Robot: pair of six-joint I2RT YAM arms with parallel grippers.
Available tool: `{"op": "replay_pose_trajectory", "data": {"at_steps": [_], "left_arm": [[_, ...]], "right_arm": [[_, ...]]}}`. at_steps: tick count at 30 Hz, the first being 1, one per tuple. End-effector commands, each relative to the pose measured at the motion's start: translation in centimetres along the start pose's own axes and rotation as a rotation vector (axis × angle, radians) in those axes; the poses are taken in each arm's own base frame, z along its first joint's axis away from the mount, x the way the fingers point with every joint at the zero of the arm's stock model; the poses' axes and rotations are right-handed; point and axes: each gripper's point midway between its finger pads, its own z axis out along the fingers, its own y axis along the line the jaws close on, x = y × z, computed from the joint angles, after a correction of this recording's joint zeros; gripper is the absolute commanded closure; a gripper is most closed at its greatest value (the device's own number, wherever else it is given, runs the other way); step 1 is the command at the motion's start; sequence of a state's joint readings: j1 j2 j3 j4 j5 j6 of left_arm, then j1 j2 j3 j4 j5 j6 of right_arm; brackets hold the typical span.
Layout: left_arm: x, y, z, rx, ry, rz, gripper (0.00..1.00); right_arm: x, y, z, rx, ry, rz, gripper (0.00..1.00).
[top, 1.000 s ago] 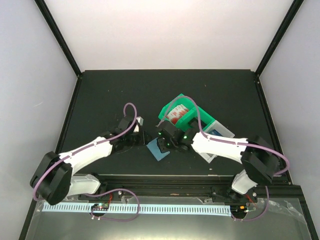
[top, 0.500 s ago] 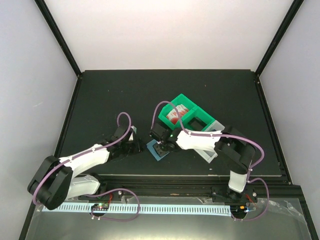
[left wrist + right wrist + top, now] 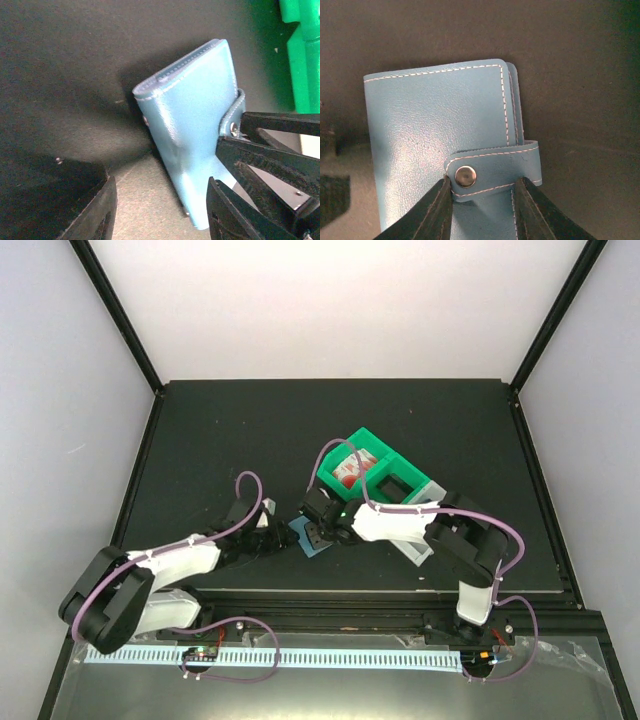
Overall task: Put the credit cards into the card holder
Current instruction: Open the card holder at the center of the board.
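On the left, our left fingers [image 3: 95,210] stand spread, with nothing between them but the near end of the card holder [image 3: 192,125]. It lies straight ahead of them, and its long axis runs away from them and leans a little to the left. In the top view it sits on the dark surface [image 3: 200,440] near the front edge, in the narrow gap between the two arms. It is touching neither bin.

The card holder is snapped shut and looks tipped up on one edge, not lying flat. Its snap tab [image 3: 492,170] is on the side turned away from our left arm, toward our right. Our right fingers [image 3: 436,210] sit on either side of that tab, close beside the stud, and appear to pinch it. The right arm is therefore the nearer one for undoing the snap, while the left is placed to brace the body from the opposite end.

Further right are the green bin [image 3: 365,440] and the white bin [image 3: 445,502]. We cannot make out any credit cards from here.
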State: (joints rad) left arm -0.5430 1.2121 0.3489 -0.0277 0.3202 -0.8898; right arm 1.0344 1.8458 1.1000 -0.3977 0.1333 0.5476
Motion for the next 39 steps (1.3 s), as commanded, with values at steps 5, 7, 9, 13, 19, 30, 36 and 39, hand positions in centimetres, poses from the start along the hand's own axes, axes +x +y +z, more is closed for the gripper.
{"op": "replay_pose_trajectory", "data": {"at_steps": [5, 7, 9, 13, 19, 30, 36, 39], "left_arm": [[0.2, -1.4, 1.5, 0.111, 0.041, -0.083, 0.48], [0.1, -1.2, 1.9, 0.112, 0.040, -0.095, 0.49], [0.1, -1.2, 2.3, 0.116, 0.043, -0.107, 0.50], [-0.1, -1.5, 2.8, 0.135, 0.042, -0.107, 0.60], [-0.6, -1.3, 2.4, 0.115, 0.014, -0.076, 0.85], [-0.9, -2.9, 0.9, 0.128, 0.009, 0.047, 0.98], [-1.1, -3.3, 0.7, 0.133, 0.014, 0.064, 0.99], [-1.0, -3.4, 0.6, 0.131, 0.016, 0.070, 0.98]], "right_arm": [[2.6, 0.3, 2.5, -0.136, 0.090, 0.230, 0.68], [2.8, 0.3, 2.6, -0.161, 0.102, 0.256, 0.69], [2.9, 0.3, 2.6, -0.183, 0.111, 0.270, 0.69], [3.1, 0.6, 2.5, -0.248, 0.132, 0.289, 0.69], [1.6, -0.6, 1.6, -0.196, 0.073, 0.261, 0.67], [-3.2, -0.7, -1.0, -0.095, -0.024, 0.148, 0.51], [-3.9, 0.8, -0.5, -0.142, -0.004, 0.151, 0.46], [-3.5, 0.5, 0.1, -0.119, 0.014, 0.148, 0.46]]}}
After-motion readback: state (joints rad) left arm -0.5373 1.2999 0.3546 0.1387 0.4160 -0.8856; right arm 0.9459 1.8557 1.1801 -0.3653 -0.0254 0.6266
